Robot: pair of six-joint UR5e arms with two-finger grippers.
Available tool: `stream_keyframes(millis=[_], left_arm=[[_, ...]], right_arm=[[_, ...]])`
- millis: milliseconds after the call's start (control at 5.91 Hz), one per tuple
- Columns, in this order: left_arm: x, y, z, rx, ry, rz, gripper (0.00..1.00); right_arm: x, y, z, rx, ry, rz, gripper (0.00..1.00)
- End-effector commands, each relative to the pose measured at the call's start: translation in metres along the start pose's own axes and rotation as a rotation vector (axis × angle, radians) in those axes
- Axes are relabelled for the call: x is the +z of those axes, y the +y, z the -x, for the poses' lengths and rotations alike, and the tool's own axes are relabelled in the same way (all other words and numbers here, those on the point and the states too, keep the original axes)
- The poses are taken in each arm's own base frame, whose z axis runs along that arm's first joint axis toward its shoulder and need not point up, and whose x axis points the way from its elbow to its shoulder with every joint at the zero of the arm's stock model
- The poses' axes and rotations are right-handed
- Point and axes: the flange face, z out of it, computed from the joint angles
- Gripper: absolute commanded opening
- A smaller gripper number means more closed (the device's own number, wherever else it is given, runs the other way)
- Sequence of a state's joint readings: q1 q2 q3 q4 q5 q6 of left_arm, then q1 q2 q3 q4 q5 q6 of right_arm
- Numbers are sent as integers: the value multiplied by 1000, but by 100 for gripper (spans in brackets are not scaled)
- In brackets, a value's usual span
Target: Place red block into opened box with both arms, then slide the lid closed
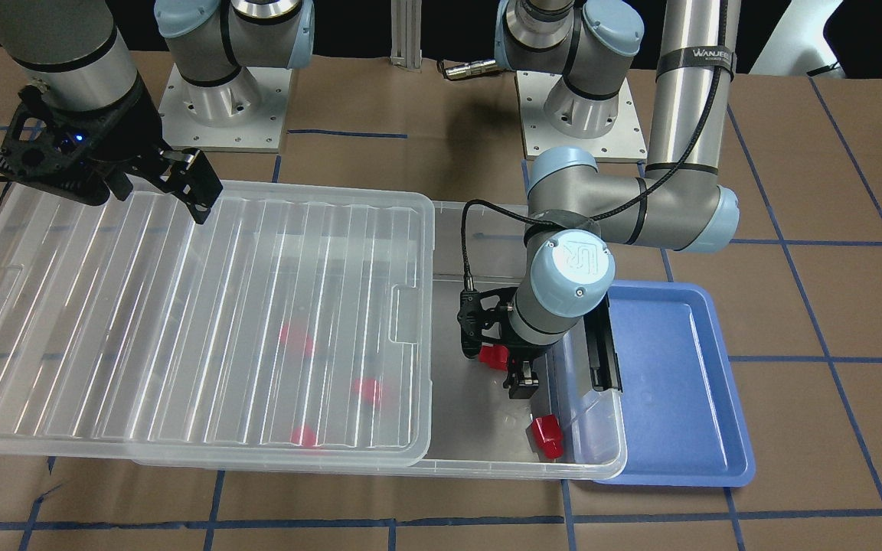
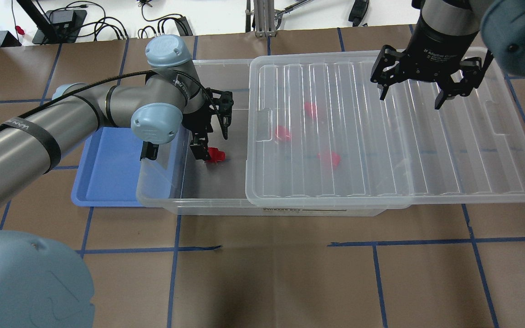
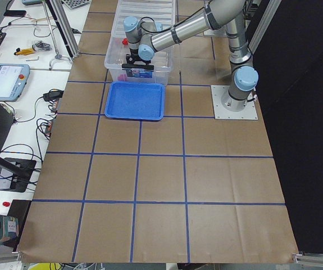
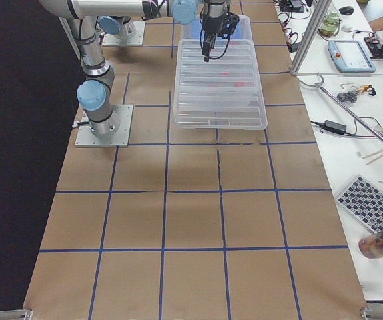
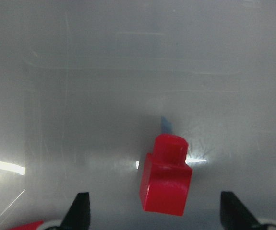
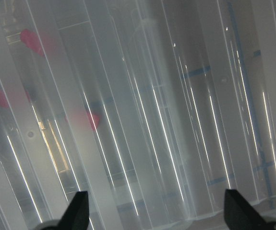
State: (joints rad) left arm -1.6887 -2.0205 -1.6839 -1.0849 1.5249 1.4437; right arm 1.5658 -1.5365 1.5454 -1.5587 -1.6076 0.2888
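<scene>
The clear box (image 2: 208, 207) is partly open at its left end. The ribbed lid (image 2: 381, 150) covers the rest and overhangs the right end. My left gripper (image 2: 211, 142) is down inside the open part, open. A red block (image 5: 165, 179) lies loose on the box floor between its fingertips and shows from the front (image 1: 493, 356) as well. A second red block (image 1: 547, 436) lies near the box's corner. Three more red blocks (image 2: 310, 109) show blurred under the lid. My right gripper (image 2: 410, 98) hangs open over the lid (image 6: 152, 120), holding nothing.
A blue tray (image 2: 107, 173) sits against the box's left end, partly under it. The black latch bar (image 1: 602, 352) is on that end. Brown paper with blue tape lines covers the table. A bench with cables and devices runs along one side of the table.
</scene>
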Motion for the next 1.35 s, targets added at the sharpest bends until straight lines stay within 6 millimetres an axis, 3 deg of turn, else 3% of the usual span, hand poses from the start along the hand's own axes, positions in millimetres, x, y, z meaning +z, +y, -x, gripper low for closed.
stream_keyframes(millis=[0, 338, 507, 676, 1015, 1184], left_arm=[[-64, -2, -6, -29, -2, 0, 95], [-149, -13, -1, -33, 72, 5, 95], [-181, -18, -4, -53, 55, -1, 95], [-221, -16, -29, -70, 46, 0, 96], [-252, -7, -73, -81, 69, 16, 98], [-256, -5, -83, -186, 71, 19, 98]], right_arm=[[0, 0, 1, -33, -3, 1, 100], [0, 0, 2, -35, -13, 4, 100], [-1, -1, 2, -44, -12, 2, 100], [-1, -1, 0, -44, -3, 0, 100], [1, -10, -12, -86, 4, -7, 100], [-1, -26, -42, -128, 18, -23, 100]])
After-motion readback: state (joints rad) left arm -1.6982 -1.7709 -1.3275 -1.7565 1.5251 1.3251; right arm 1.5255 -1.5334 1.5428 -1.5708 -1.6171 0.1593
